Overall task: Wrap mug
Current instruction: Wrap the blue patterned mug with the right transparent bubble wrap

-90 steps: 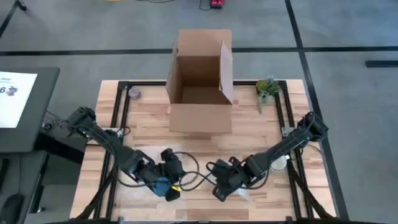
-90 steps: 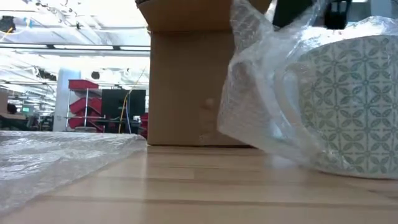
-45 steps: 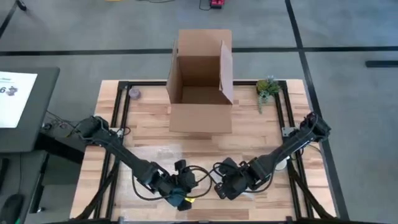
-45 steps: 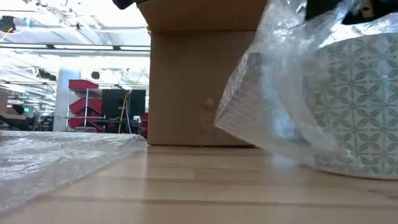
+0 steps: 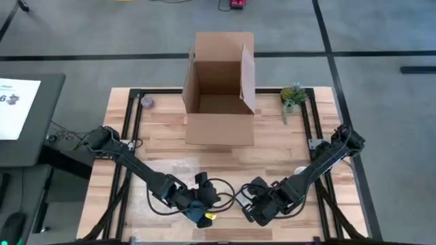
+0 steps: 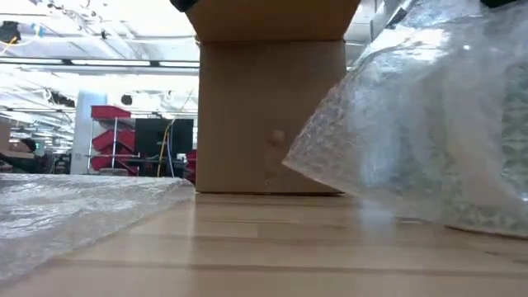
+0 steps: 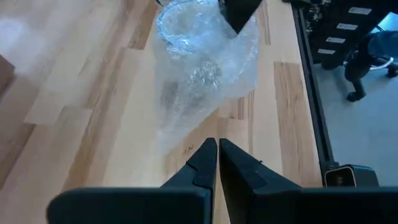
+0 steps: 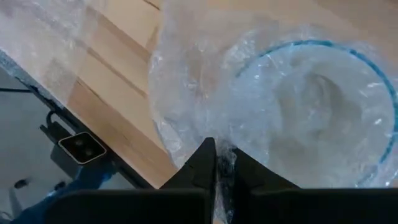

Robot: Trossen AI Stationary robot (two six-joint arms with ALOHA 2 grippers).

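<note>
A mug [image 6: 495,140] with a green leaf pattern and a blue rim [image 8: 323,46] stands near the table's front edge, under a sheet of clear bubble wrap [image 6: 388,124]. My left gripper [image 5: 204,207] is to its left, shut on nothing. My right gripper [image 5: 259,209] is at the mug, shut on the wrap [image 8: 205,93] by the rim. In the left wrist view the mug [image 7: 199,31] lies ahead of the shut fingers. My left gripper holds nothing between its two fingers, coming from the table's left. The wrap narrows from the mug to a loose corner like a cone and lies low over the wood. My right gripper pinches the wrap [image 8: 219,138] between its two fingers beside the mug's rim, pointing down at a slant. Several crumpled layers lie over the mug's mouth. The mug stands on the table.
An open cardboard box [image 5: 219,88] stands at the table's far middle and fills the low view's background [image 6: 272,99]. A second bubble wrap sheet [image 6: 74,206] lies flat on the left. A small plant [image 5: 293,95] is at the far right, a round object [image 5: 146,102] at the far left.
Both grippers have moved toward the table's near edge and to the right, staying shut. The bubble wrap has been pulled farther over the mug: its handle and pattern, clear a second ago in the low view, now show only dimly through the wrap.
</note>
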